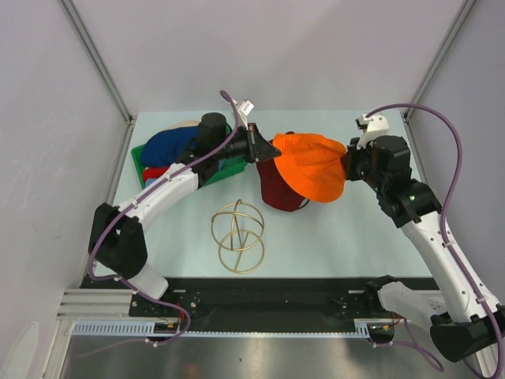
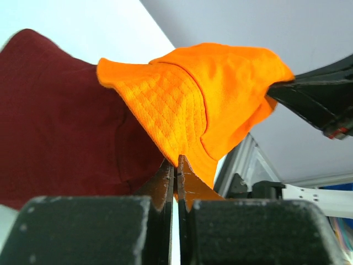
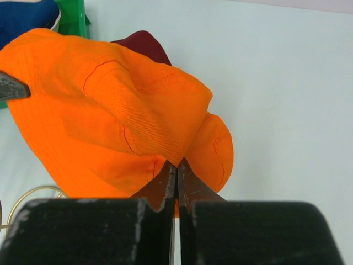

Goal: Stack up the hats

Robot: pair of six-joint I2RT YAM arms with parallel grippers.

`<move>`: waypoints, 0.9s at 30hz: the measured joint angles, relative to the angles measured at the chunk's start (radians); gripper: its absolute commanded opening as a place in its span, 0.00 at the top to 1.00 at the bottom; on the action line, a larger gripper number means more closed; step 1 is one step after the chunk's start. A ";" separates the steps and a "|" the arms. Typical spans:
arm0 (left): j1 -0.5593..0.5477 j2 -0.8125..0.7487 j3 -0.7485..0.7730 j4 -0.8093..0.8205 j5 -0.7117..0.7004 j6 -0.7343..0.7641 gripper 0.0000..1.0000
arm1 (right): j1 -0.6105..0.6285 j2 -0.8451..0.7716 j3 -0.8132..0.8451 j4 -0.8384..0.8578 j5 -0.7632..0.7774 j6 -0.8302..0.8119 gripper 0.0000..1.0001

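Note:
An orange hat (image 1: 312, 166) hangs stretched between both grippers above a maroon hat (image 1: 276, 189) that lies on the table. My left gripper (image 1: 268, 148) is shut on the orange hat's left brim (image 2: 182, 149). On the opposite edge (image 3: 165, 149) my right gripper (image 1: 346, 164) is shut. The maroon hat (image 2: 60, 121) shows below the orange one in the left wrist view, and its top (image 3: 144, 43) peeks out behind in the right wrist view. More hats, a navy one (image 1: 167, 144) on top with red and beige showing, sit in the green tray (image 1: 225, 168) at the back left.
A gold wire globe frame (image 1: 237, 236) stands on the table in front of the maroon hat, between the two arms. The green tray (image 3: 71, 16) sits close behind my left arm. Grey walls enclose the table on three sides.

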 measured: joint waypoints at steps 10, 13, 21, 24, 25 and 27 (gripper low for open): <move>0.069 -0.069 -0.043 -0.029 -0.037 0.023 1.00 | 0.222 0.119 0.157 -0.052 0.168 -0.042 1.00; 0.093 -0.081 -0.074 -0.030 -0.050 0.022 1.00 | 0.275 0.163 0.176 -0.045 0.204 -0.050 1.00; 0.146 -0.065 -0.132 -0.059 -0.082 0.032 1.00 | 0.305 0.267 0.168 -0.021 0.221 -0.050 0.63; 0.149 -0.043 -0.131 -0.084 -0.103 0.051 1.00 | 0.310 0.272 0.167 -0.018 0.219 -0.048 0.14; 0.150 -0.032 -0.129 -0.096 -0.109 0.059 1.00 | 0.310 0.271 0.167 -0.015 0.218 -0.046 0.06; 0.150 -0.007 -0.121 -0.124 -0.123 0.078 1.00 | 0.301 0.269 0.167 -0.014 0.205 -0.047 0.03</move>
